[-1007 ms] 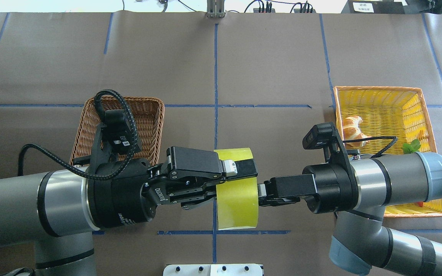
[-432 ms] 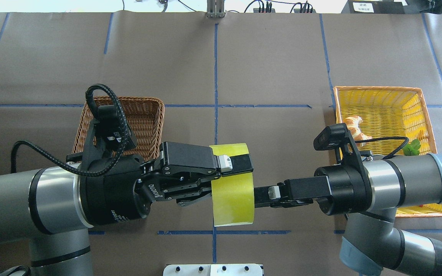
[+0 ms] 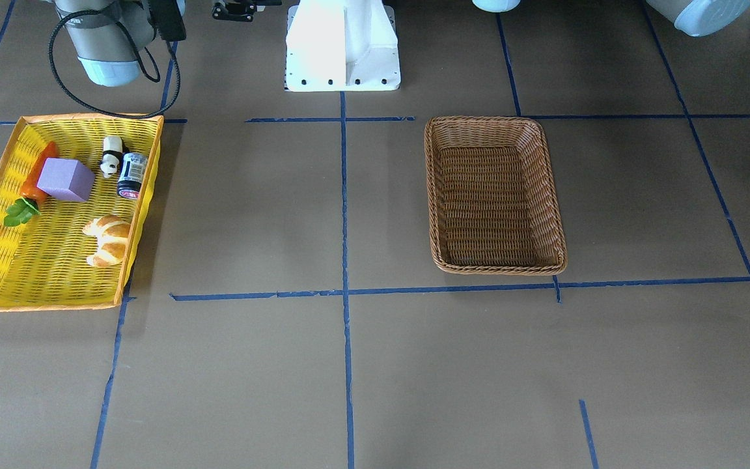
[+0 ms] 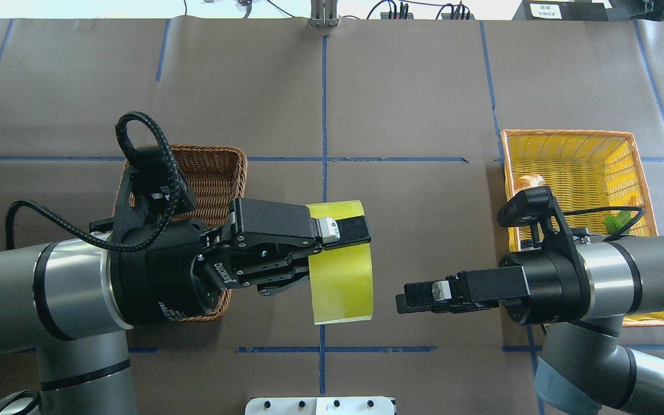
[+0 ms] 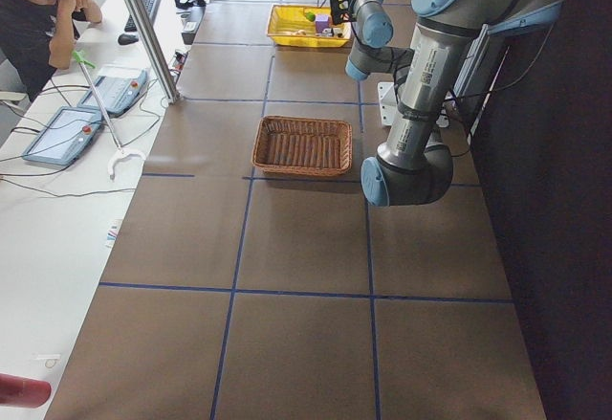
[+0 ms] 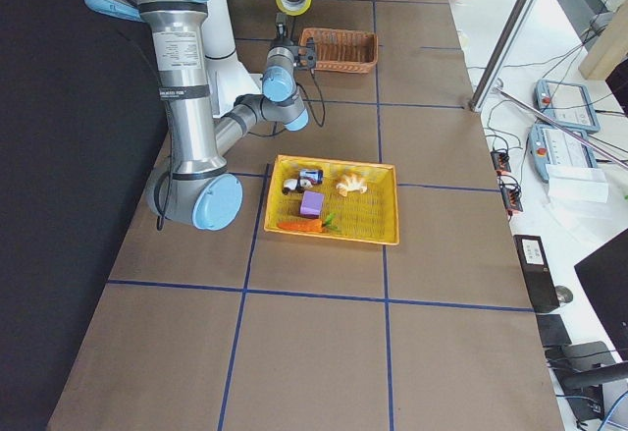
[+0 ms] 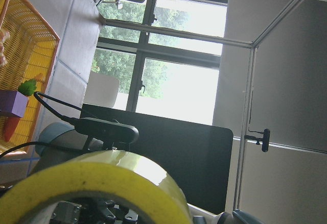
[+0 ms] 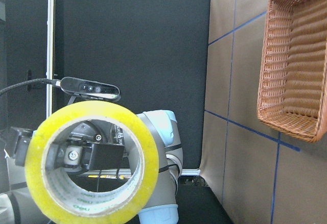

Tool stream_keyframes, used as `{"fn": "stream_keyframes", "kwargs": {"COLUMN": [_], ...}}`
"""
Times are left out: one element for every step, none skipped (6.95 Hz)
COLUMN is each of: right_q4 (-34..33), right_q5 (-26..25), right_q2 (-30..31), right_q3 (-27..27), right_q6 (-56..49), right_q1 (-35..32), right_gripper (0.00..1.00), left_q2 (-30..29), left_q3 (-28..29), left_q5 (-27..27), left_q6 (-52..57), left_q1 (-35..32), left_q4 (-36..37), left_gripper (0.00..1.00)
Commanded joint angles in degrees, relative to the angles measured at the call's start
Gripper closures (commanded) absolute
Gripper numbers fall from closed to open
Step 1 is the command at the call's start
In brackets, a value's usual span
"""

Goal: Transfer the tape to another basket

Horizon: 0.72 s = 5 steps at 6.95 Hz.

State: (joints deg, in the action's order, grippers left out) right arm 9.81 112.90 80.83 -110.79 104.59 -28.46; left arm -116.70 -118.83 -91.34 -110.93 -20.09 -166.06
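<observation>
The tape [image 4: 340, 276] sits at the tip of the left gripper [image 4: 350, 233], which is clamped on the wall of the roll. In the right wrist view one black finger lies inside the core and the other presses from outside, at the roll's 9 o'clock edge. The roll hangs in the air over the table [image 4: 424, 115], between the two baskets. In the overhead view it is just at 3 o'clock of the brown basket [image 4: 217, 167] and not over it.

The right gripper [image 4: 404, 302] is at 3 o'clock of the tape, near it but apart, with bare table showing in the gap. Whether its fingers are apart or together cannot be told. The yellow basket [image 4: 568, 138] lies farther toward 3 o'clock, behind that arm.

The roll's axis lies about level and runs from 9 to 3 o'clock in the overhead view, so one open end faces the right gripper and its curved band faces up.

The band is wide, glossy, translucent yellow-green. The inner core is white with small green print.
</observation>
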Motion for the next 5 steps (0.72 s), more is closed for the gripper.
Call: {"fn": "stream_keyframes", "kwargs": {"right_q4": [-10.9, -19.5, -27.6, -35.9, -44.4], "right_q5": [0.7, 4.0, 8.3, 11.9, 12.4], "right_q2": [0.9, 0.6, -0.7, -1.4, -1.4], "right_q3": [-0.3, -0.3, -0.5, -0.5, -0.6], "right_q6": [-0.1, -0.3, -0.4, -3.9, -9.9], "right_q1": [-4.7, -8.7, -13.2, -16.3, -17.2], "right_gripper": [0.0, 0.0, 0.0, 0.0, 0.0], "left_q2": [0.7, 0.7, 0.6, 0.7, 0.7], "left_q3": [0.5, 0.4, 0.4, 0.5, 0.5], "left_q5": [-0.3, -0.6, -3.6, -6.2, -6.7], "left_q6": [0.2, 0.3, 3.2, 9.5, 12.4], "left_q1": [-3.0, -5.1, -6.9, -8.2, -10.0], "left_q4": [5.7, 12.9, 18.8, 24.0, 30.4], "left_gripper": [1.0, 1.0, 1.0, 1.0, 1.0]}}
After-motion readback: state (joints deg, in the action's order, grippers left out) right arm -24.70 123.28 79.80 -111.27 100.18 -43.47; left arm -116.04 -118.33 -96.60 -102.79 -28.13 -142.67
